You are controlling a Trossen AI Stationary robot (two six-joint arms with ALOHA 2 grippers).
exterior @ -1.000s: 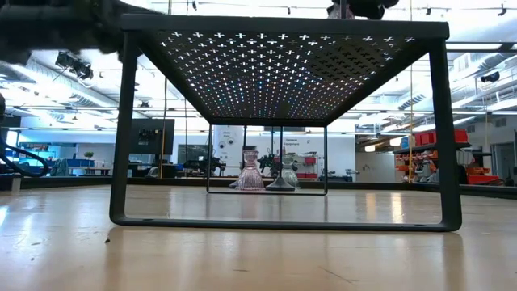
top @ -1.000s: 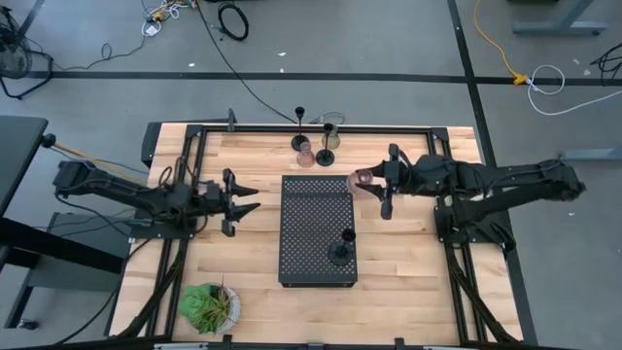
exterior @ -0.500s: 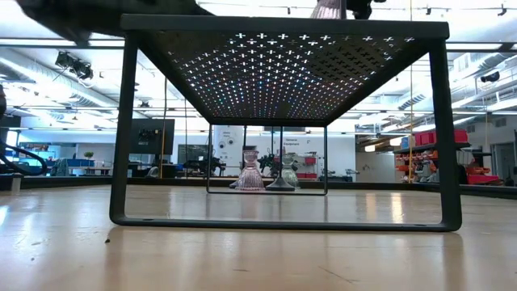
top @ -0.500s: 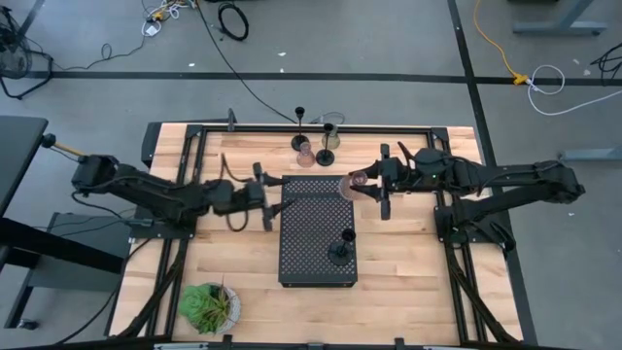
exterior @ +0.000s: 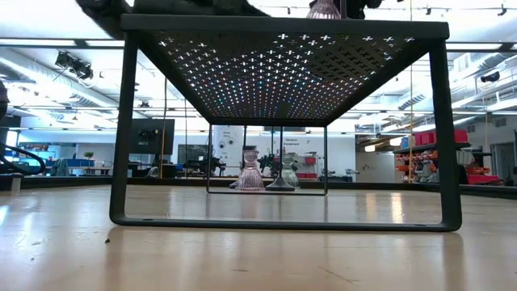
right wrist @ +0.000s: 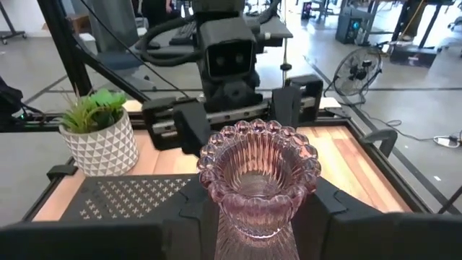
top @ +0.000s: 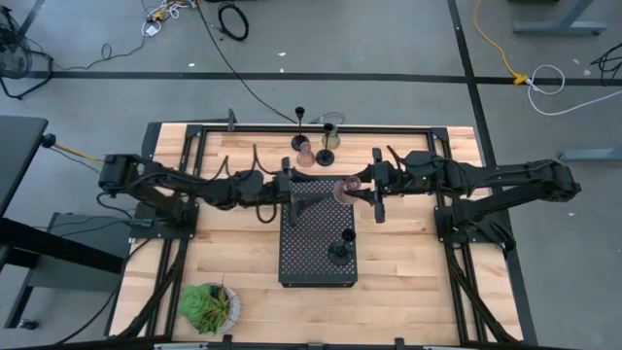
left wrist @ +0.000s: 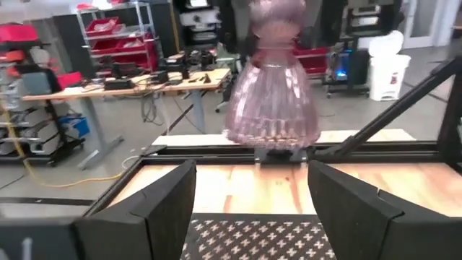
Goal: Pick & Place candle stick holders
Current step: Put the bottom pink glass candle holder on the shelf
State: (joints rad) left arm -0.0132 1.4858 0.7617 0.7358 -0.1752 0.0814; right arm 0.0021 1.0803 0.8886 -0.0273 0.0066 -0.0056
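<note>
- My right hand holds a pink glass candle holder, with my fingers shut on its sides.
- The pink holder is up in the air, over the far end of the black tray.
- My left hand is partly open and holds nothing.
- My left hand faces my right hand, and the pink holder is right in front of my open fingers, not touching them.
- Another pink holder sits on the desk, past my hands at the far side.
- A greenish holder sits just beside it.
- A thin black holder stands near those two.
- One more black holder stands on the tray, on the near side of my hands.
- A green plant sits at the near corner of the desk, far from my left hand.
</note>
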